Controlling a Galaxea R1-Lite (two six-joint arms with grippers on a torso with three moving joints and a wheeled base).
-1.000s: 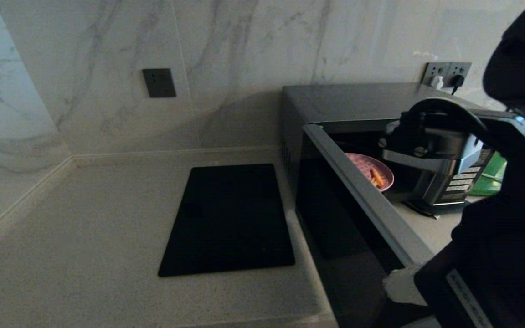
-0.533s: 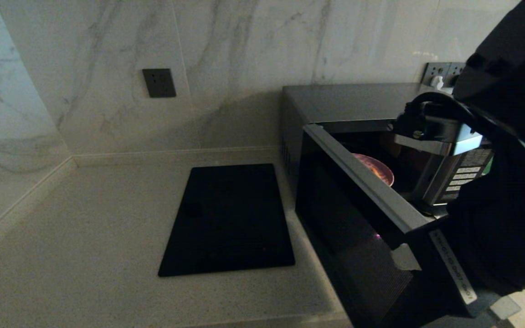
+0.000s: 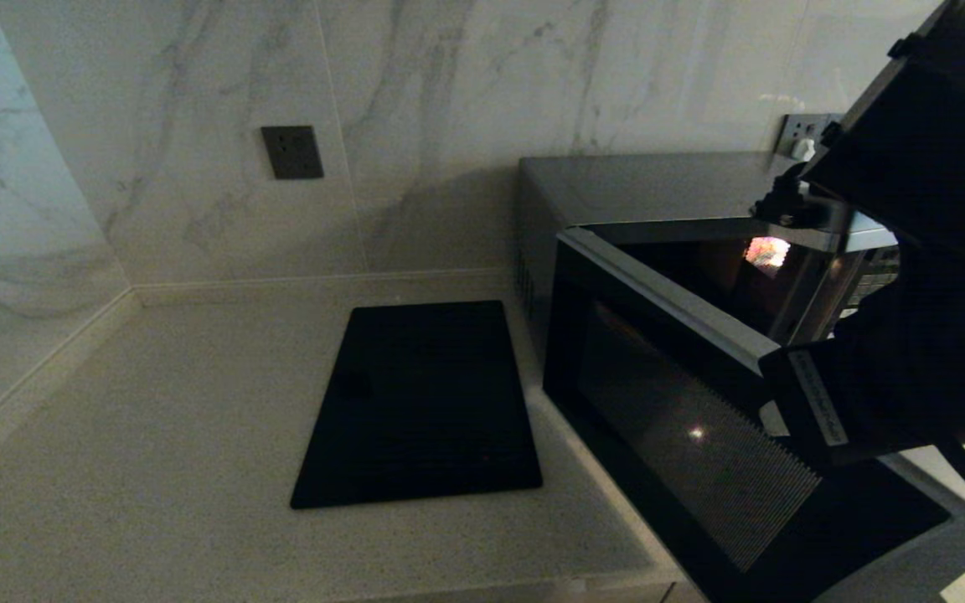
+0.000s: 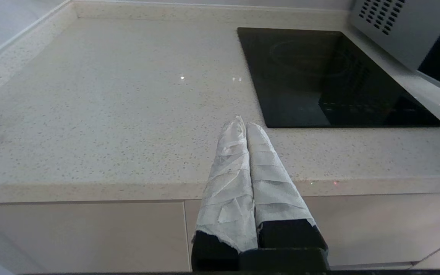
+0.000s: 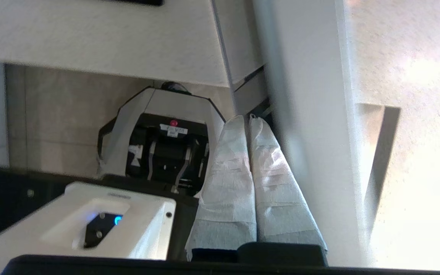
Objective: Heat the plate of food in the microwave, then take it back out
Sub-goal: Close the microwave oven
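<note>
The silver-grey microwave [image 3: 616, 180] stands at the right of the counter, its black glass door [image 3: 667, 402] partly open at a narrow angle. The plate of food is hidden behind the door; only a pinkish glint [image 3: 767, 251] shows in the cavity. My right arm [image 3: 910, 352] reaches across the door's free edge. In the right wrist view my right gripper [image 5: 246, 116] is shut and empty, its taped fingers lying along the door's pale edge [image 5: 311, 133]. My left gripper [image 4: 243, 122] is shut and empty, parked over the counter's front edge, away from the microwave.
A flat black cooktop [image 3: 424, 402] lies on the speckled counter left of the microwave. A dark wall switch [image 3: 291, 152] and grey sockets [image 3: 801, 134] sit on the marble wall. The microwave's vented side [image 4: 395, 26] shows in the left wrist view.
The door has swung from wide open to a narrow angle, with my right arm moving along with its free edge. The plate has gone out of sight behind it. The left arm stayed still.
</note>
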